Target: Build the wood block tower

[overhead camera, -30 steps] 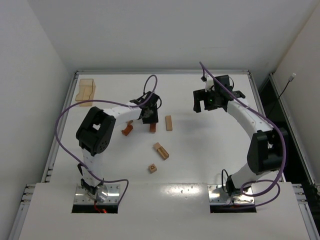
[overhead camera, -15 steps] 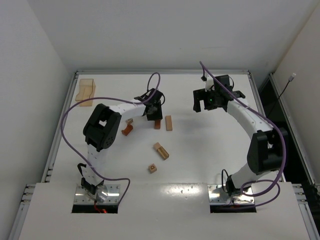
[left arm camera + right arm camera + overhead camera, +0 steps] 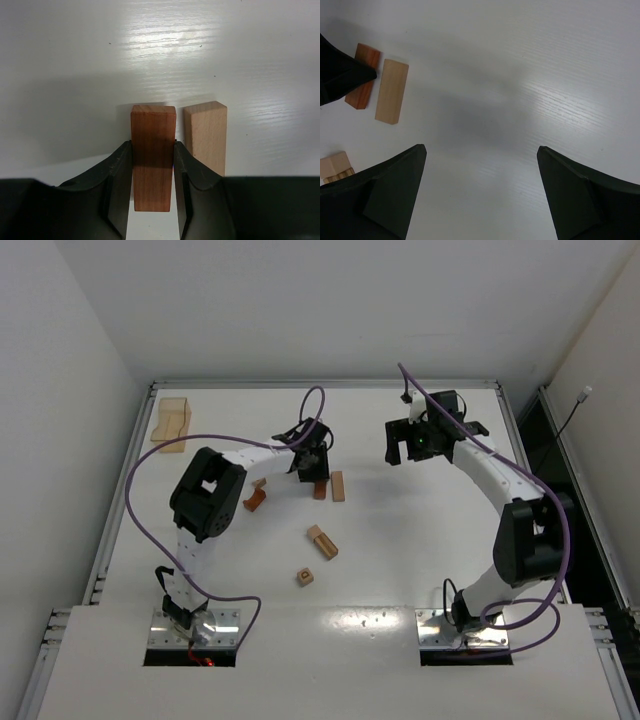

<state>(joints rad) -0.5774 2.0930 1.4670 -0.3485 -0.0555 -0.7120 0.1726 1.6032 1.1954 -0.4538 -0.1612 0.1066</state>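
Note:
My left gripper (image 3: 314, 472) is shut on a reddish-brown bar (image 3: 319, 489), which shows between its fingers in the left wrist view (image 3: 153, 150). The bar lies low at the table, parallel to a light tan bar (image 3: 338, 486) just to its right (image 3: 205, 135), with a thin gap between them. A reddish-brown arch piece (image 3: 254, 500) and a small cube (image 3: 259, 483) lie to the left. A tan block pair (image 3: 321, 541) and a marked cube (image 3: 305, 577) lie nearer. My right gripper (image 3: 424, 446) hangs open and empty above bare table (image 3: 480, 190).
A light tan wooden piece lies at the far left corner. A raised rim (image 3: 320, 384) runs round the white table. The right wrist view shows both bars (image 3: 392, 91) and the tan block pair (image 3: 335, 167) at its left edge.
My left gripper has moved right with the reddish-brown bar, bringing it beside the light tan bar. The right arm has not moved.

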